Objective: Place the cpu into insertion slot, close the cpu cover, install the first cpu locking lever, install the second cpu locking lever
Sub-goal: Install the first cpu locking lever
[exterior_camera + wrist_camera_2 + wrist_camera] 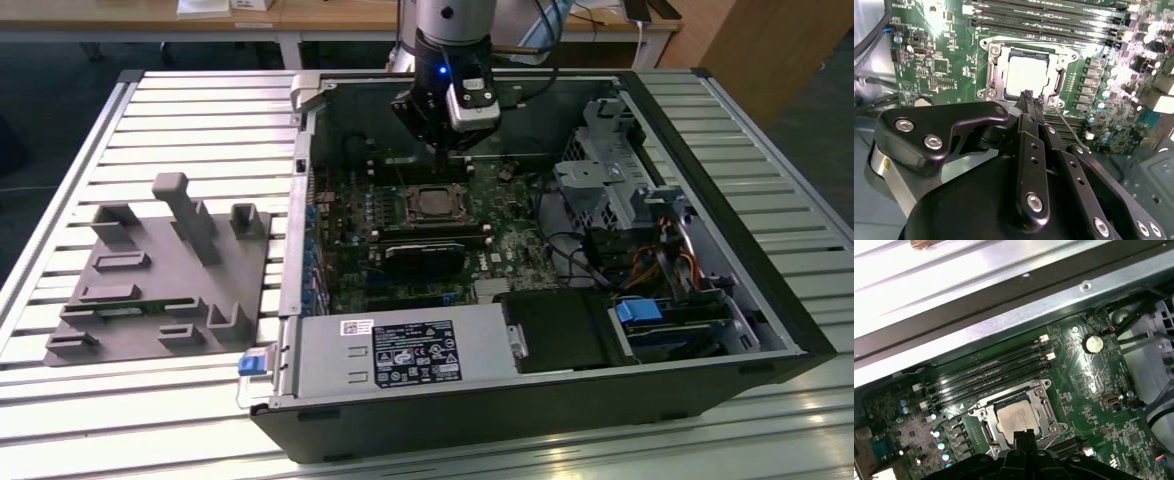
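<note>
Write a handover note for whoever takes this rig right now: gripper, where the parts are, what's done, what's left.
Gripper: shut, holding nothing, tips over the slot's edge; I cannot tell whether they touch.
Cpu: seated in the slot, silver top showing.
Cover: lying flat around the cpu.
Done: cpu placed; cover looks closed.
Left: the levers. One thin wire lever seems to stand out beside the slot; I cannot tell whether either is latched.

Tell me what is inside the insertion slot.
The cpu lies in the insertion slot, silver top showing, framed by the cpu cover. Whatever lies beneath it is hidden; the gripper covers one edge.
</note>
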`<state>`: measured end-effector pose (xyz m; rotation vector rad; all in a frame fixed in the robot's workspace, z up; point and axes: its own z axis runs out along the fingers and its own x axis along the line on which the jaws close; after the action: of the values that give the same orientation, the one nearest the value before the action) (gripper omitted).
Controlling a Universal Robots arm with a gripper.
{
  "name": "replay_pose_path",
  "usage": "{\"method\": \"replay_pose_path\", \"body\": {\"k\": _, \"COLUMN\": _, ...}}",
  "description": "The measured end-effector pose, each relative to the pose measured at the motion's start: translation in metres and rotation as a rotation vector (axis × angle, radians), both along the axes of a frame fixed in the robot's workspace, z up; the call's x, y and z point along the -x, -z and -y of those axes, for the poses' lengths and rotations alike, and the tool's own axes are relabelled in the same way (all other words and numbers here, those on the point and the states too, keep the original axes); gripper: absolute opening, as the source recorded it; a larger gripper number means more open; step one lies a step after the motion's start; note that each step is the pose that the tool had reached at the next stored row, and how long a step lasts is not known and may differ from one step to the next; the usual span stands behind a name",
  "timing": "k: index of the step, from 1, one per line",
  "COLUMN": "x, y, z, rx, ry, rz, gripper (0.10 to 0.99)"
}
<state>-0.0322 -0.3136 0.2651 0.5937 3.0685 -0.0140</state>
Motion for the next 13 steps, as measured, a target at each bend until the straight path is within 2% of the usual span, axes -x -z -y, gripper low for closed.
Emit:
{"method": "replay_pose_path", "body": {"k": 2, "x": 0.0000, "y": 0.0000, "z": 0.0000, "rx": 0.000, "ry": -0.021, "rz": 0.0000, "gripper": 0.122}}
{"method": "replay_pose_path", "body": {"k": 13, "x": 0.0000, "y": 0.0001, "z": 0.0000, "rx": 0.000, "ry": -0.222, "rz": 0.0001, "gripper": 0.122}}
